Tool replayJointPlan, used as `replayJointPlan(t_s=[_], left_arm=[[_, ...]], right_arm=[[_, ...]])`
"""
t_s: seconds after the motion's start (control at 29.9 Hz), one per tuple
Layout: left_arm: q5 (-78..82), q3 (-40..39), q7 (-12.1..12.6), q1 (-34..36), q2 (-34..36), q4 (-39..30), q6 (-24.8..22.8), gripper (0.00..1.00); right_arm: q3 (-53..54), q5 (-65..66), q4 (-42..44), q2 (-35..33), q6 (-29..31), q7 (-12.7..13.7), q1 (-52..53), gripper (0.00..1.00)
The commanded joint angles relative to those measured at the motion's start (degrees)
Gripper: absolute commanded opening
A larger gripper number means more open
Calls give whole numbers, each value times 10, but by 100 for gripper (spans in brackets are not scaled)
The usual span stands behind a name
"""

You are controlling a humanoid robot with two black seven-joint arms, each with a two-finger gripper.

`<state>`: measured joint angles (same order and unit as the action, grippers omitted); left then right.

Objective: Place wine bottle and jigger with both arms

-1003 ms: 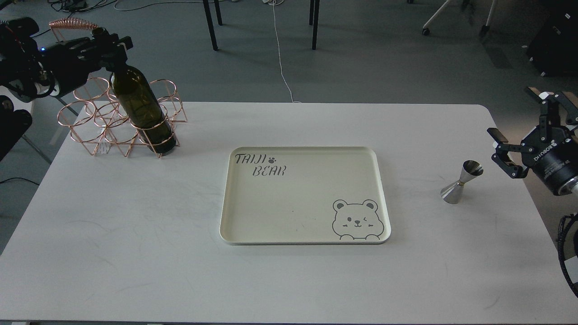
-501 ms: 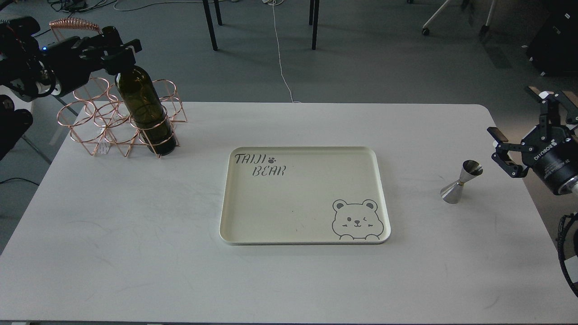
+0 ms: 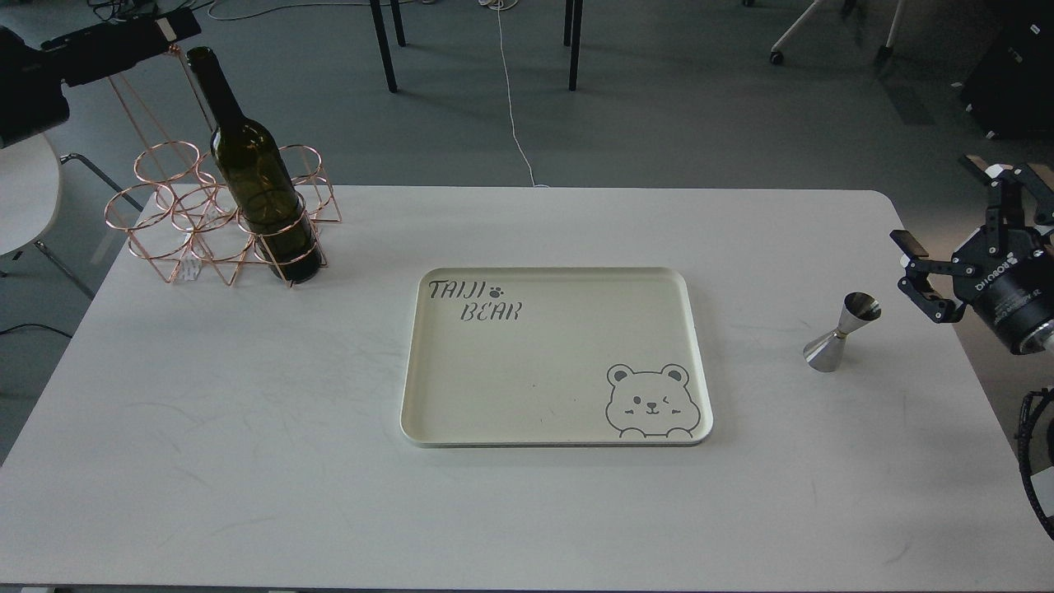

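The wine bottle (image 3: 254,185), dark olive-green with a long neck, stands upright in the front right ring of a copper wire rack (image 3: 169,218) at the table's far left. My left gripper (image 3: 123,41) is up at the top left, apart from the bottle's neck, with a finger stretched out, and holds nothing. The jigger (image 3: 841,332), a small steel double cone, stands upright on the table at the right. My right gripper (image 3: 926,268) is open just right of the jigger, not touching it.
A cream tray (image 3: 409,371) with a bear drawing and "TAIJI BEAR" lettering lies at the middle of the white table (image 3: 247,428). A white chair (image 3: 29,198) stands left of the table. Chair legs and cables are on the floor behind.
My left gripper has let go of the bottle's neck and pulled back up and to the left. The bottle still stands upright in the rack. The right gripper has barely moved.
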<state>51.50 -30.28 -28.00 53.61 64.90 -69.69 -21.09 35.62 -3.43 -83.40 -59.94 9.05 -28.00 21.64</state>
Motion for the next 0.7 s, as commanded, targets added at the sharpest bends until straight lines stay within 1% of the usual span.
replayJointPlan(t_s=[0.0,0.03,0.1,0.23,0.3,0.37,0.43,0.47,0.5,0.57,0.67], left_arm=[[-260,-1,0,-10,17,-74,-45,98],[-310,-1,0,-10,10,-90,-46,98],[-359,-3,0,-10,-27,-99,-43,98],[-369,-6,0,-27,-125,-89,-26,98],[-370,-21,0,-58,-183,-66,-24,98],[-368,-71,0,-111,-243,-49,-23,98],[-366,-126,23,-159,-291,-43,-21,98],[-365,-161,41,-190,-325,-35,-21,98],[-363,-182,53,-215,-350,-26,-20,98],[-350,-207,64,-248,-384,-5,-20,98],[-316,-221,68,-272,-414,29,-21,98]], right_arm=[[0,0,2,9,-1,0,1,99],[1,0,3,17,-2,0,1,99],[3,0,12,38,-4,0,3,99],[6,0,30,90,-19,0,14,99],[5,0,31,103,-25,0,24,99],[3,0,31,115,-34,0,31,99],[2,0,31,122,-38,0,31,99],[2,1,32,125,-38,0,31,99],[1,1,31,125,-37,0,31,99],[0,3,31,126,-36,0,31,99],[2,12,30,127,-33,0,31,99]])
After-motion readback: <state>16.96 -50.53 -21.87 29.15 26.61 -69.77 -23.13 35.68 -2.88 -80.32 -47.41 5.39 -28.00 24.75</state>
